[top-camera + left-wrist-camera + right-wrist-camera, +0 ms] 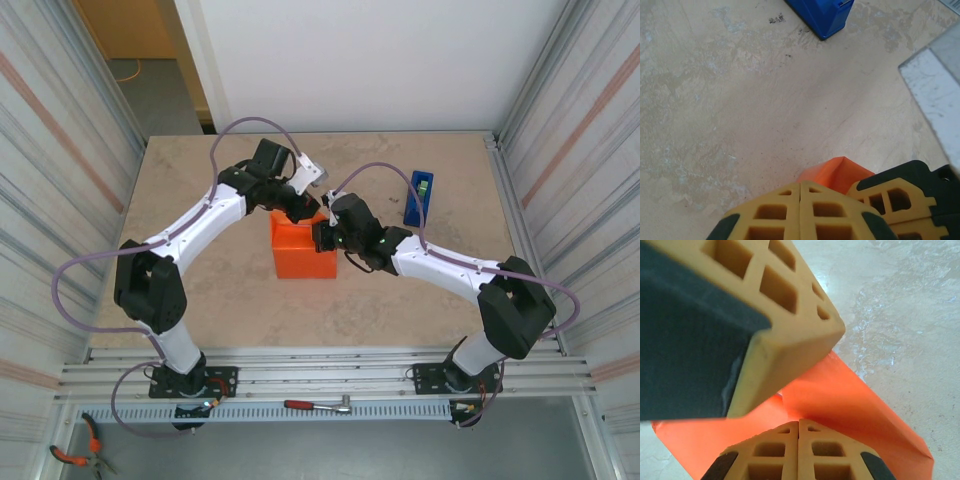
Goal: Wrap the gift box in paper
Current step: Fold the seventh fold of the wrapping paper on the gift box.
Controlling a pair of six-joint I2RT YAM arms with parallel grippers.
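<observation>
Gift box, seemingly beneath paper [300,258]

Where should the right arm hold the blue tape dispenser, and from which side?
Probably across its two long sides, near the middle, coming from above. The blue tape dispenser is long and narrow and stands free on the table, so its width looks easy to span.

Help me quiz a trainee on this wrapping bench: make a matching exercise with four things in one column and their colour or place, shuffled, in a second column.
Things:
1. the paper
2. tape dispenser
3. ratchet
4. pliers

Colour or place:
A. blue, far right
B. red handle, near edge, middle
C. orange, centre
D. near left corner

Pairs: 1-C, 2-A, 3-B, 4-D
</observation>
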